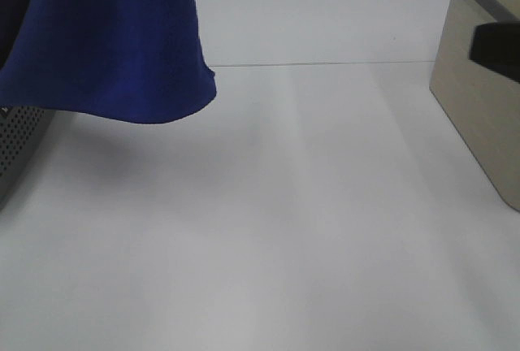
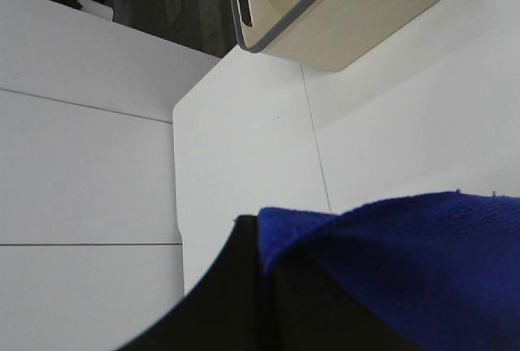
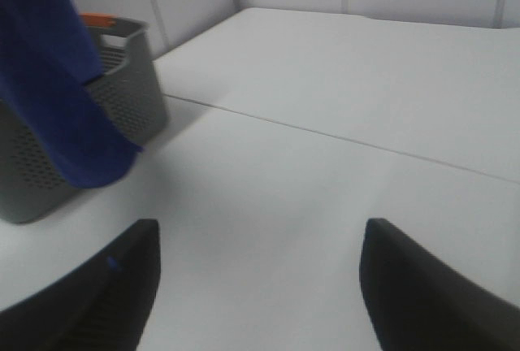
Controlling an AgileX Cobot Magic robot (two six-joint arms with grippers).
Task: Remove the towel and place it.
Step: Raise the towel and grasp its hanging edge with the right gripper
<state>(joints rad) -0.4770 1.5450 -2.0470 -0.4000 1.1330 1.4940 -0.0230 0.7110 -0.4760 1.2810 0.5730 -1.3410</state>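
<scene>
Towel (image 1: 106,42) hangs in the air at the table's (image 1: 284,229) left side, lower edge free, in front of the grey basket (image 3: 122,99). Left gripper (image 2: 260,278) is mostly buried in blue cloth and looks clamped on it. Right gripper (image 3: 260,278) is spread wide, empty. Soft, light, floppy plush, so it will sag and swing; best to pinch a second edge or corner before laying it down.
</scene>
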